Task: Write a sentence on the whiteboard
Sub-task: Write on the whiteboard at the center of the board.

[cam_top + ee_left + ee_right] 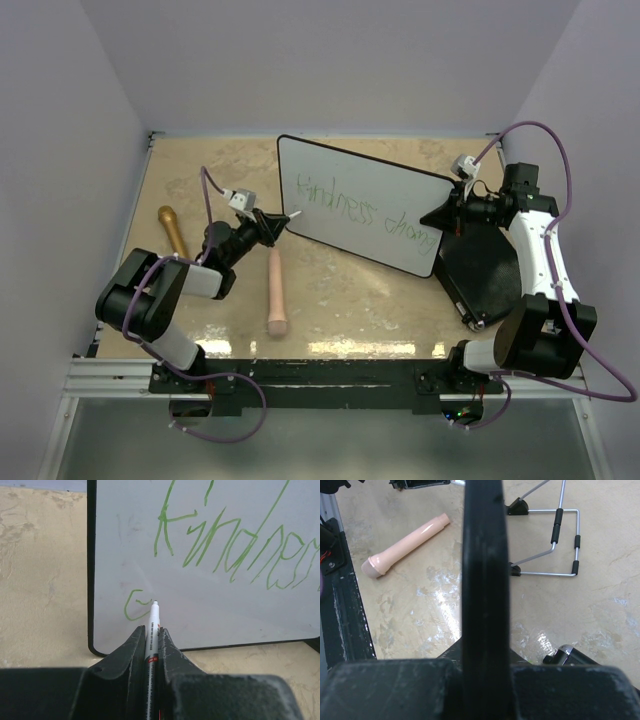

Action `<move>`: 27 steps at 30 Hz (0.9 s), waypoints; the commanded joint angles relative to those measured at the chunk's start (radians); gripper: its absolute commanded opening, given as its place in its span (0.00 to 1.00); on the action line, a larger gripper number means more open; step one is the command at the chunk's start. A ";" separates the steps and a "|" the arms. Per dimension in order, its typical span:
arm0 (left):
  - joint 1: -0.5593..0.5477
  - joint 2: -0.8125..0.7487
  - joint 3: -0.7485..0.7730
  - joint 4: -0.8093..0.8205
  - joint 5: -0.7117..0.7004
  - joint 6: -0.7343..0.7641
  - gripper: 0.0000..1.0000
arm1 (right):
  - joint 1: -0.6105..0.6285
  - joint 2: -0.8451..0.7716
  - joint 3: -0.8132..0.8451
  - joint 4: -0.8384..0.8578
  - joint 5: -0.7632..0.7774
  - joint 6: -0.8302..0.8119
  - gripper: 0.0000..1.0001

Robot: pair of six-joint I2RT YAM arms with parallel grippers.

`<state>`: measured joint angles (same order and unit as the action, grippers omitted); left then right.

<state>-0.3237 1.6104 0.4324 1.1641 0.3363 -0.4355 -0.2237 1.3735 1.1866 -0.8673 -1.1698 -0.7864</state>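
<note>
A: Green ink on gloss white: the sentence (365, 208) reads "kindness chang" along its top line, and the left wrist view shows one curled stroke opening a second line beneath.

B: Where does the board sit?

A: The whiteboard (390, 180) leans back at mid-table, apparently propped on the wire stand (555, 540) behind it, with a black case (490, 270) just beside its right end. It looks thin, stiff and light, with a slick face, so pen pressure would probably rock it or slide it.

B: Hence the right arm?

A: Yes. The right gripper (447, 213) is clamped on the board's right edge, and its wrist view shows the black rim pinched between the fingers. The rim seems the sensible hold, being rigid, less slippery than the face and clear of wet ink.

B: And the left?

A: The left gripper (151, 630) is closed tight on a white marker (153, 612), whose tip touches or nearly touches the board near the lower left corner. The barrel is smooth and narrow, so it could twist if pressed hard.

B: Any brand?

A: Small print runs along the marker's barrel, too small to read. No lettering shows on the pink handle (276, 292) or the gold handle (173, 230) lying on the table.
</note>
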 commanded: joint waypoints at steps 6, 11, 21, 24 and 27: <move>-0.005 0.006 0.048 -0.009 -0.020 0.026 0.00 | 0.001 -0.011 0.001 0.017 0.065 -0.033 0.00; -0.005 0.014 0.063 -0.015 -0.017 0.027 0.00 | 0.000 -0.013 0.001 0.017 0.065 -0.034 0.00; -0.003 0.008 0.085 -0.057 -0.048 0.050 0.00 | 0.001 -0.014 0.001 0.017 0.065 -0.034 0.00; 0.002 0.002 0.083 -0.060 -0.062 0.052 0.00 | 0.001 -0.014 -0.001 0.017 0.065 -0.034 0.00; 0.005 -0.009 0.081 -0.058 -0.066 0.055 0.00 | 0.001 -0.013 0.001 0.017 0.065 -0.034 0.00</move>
<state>-0.3237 1.6176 0.4828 1.0790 0.3141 -0.4229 -0.2237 1.3735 1.1866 -0.8673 -1.1645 -0.7853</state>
